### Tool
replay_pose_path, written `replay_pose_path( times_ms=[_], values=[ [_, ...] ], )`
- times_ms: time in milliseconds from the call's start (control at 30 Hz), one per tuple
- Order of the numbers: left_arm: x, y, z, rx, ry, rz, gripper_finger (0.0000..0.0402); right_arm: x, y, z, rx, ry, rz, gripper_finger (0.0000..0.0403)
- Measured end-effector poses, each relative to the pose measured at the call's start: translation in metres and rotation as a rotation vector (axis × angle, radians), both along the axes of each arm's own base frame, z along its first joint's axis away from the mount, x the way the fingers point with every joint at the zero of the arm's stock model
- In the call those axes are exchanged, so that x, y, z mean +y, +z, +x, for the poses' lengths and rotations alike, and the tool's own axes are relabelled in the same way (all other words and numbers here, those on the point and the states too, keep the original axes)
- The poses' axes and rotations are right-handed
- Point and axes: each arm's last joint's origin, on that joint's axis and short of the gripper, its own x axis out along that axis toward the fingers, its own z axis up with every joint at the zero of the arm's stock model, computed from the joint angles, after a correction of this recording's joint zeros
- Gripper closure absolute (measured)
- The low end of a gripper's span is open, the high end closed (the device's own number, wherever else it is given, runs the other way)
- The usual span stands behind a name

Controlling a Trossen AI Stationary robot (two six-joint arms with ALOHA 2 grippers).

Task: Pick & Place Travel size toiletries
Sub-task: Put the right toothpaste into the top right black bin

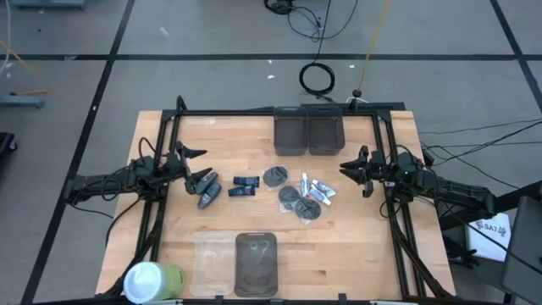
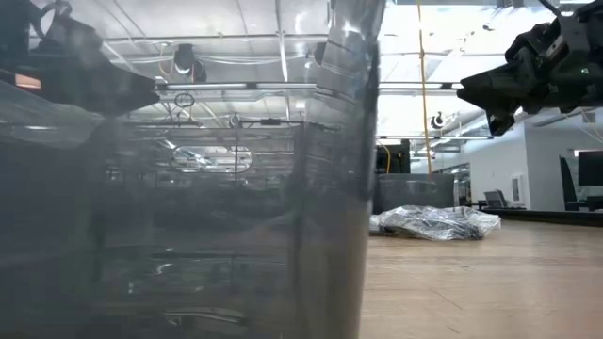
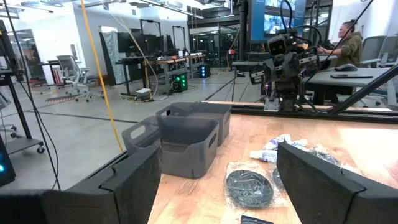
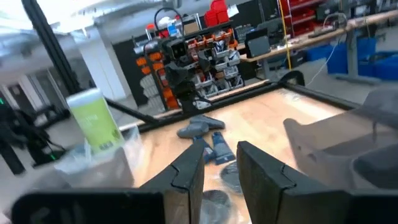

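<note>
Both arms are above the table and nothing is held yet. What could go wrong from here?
The toiletries lie bunched and overlapping mid-table, so a gripper could pinch two at once or scatter the pile. The right gripper looks only partly open, so it may nudge a packet. The open left gripper sits beside a grey bottle and could knock it.

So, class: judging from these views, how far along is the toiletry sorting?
Nothing looks done: the two dark bins show nothing inside. Nothing is in hand; the left claw is open and the right claw holds nothing, both above the table. All toiletries remain scattered mid-table.
</note>
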Motion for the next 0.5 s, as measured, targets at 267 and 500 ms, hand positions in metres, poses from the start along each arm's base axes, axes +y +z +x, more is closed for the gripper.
replay_pose_path(
  times_ms=[267,500],
  values=[
    [0.000,0.000,0.000,0.000,0.000,0.000,0.0092,0.000,0.011,-0.001,-0.116,0.002,-0.004,0.0319],
    [0.000,0.000,0.000,0.000,0.000,0.000,0.0092,0.001,0.020,-0.003,-0.206,0.003,-0.033,0.0319]
  ],
)
